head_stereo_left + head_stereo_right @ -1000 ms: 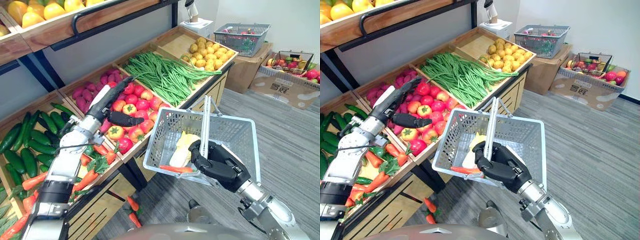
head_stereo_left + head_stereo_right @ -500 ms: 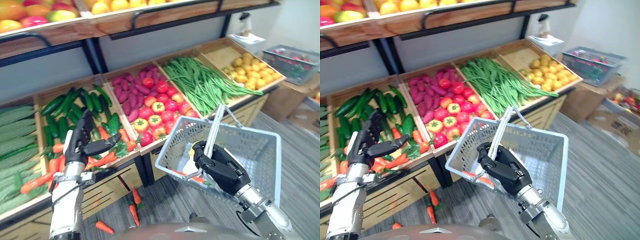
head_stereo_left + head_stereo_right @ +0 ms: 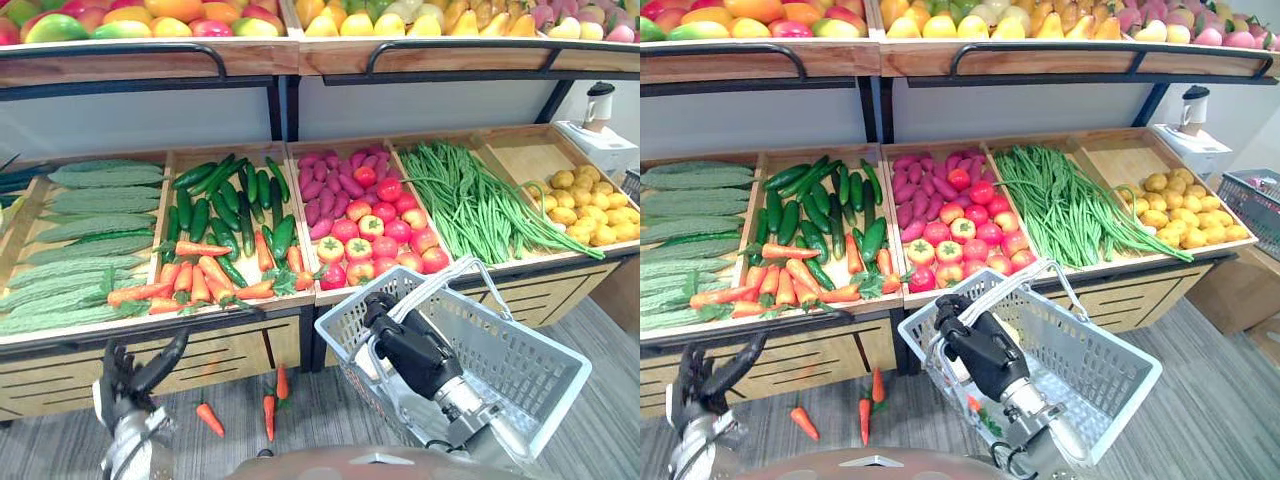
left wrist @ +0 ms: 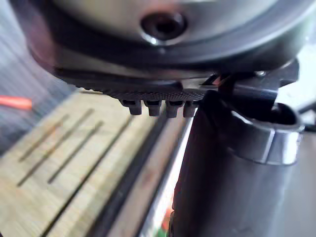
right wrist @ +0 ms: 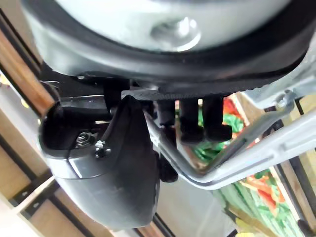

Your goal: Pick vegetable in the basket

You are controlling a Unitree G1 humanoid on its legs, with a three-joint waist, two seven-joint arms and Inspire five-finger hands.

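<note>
My right hand (image 3: 405,345) is shut on the two wire handles (image 5: 237,163) of a grey mesh basket (image 3: 505,365), held in front of the vegetable stand. Its fingers (image 5: 197,118) curl over the handles in the right wrist view. Through the basket's mesh a bit of orange carrot (image 3: 973,403) shows; the rest of the contents is hidden behind the hand. My left hand (image 3: 125,385) hangs low at the lower left, before the stand's wooden base, open and holding nothing. Carrots (image 3: 200,275) and cucumbers (image 3: 215,200) share one crate above it.
The stand holds crates of bitter gourds (image 3: 80,230), purple sweet potatoes with tomatoes (image 3: 375,235), green beans (image 3: 470,205) and potatoes (image 3: 585,205). A fruit shelf (image 3: 150,55) overhangs them. A few carrots (image 3: 209,419) lie on the floor by the stand's base.
The whole picture has swung, now facing the stand head-on. My left hand has dropped from over the crates to below the stand's front edge. The right hand keeps hold of the basket handles.
</note>
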